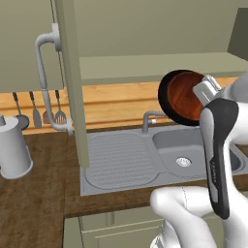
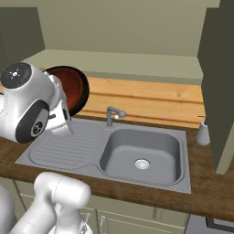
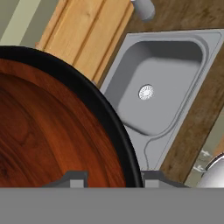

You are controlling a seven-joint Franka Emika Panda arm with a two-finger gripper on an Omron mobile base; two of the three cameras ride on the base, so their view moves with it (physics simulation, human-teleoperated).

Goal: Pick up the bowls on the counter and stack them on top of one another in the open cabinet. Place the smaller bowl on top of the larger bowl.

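Gripper (image 3: pixel 111 177) pinching black-rimmed bowl (image 1: pixel 181 97) by its rim, tilted above sink (image 1: pixel 145 160), below cabinet shelf (image 1: pixel 145 68).

Nothing here is showing any writing I can read. The white robot arm (image 1: pixel 218 145) with its dark joint band is carrying a faint pale mark along that band, but it is staying too small and blurred to make out as letters. The grey steel sink (image 2: pixel 141 151), the olive-green wall cupboard (image 1: pixel 68 72) and the tall grey canister (image 1: pixel 12 150) are all showing plain, unmarked surfaces.
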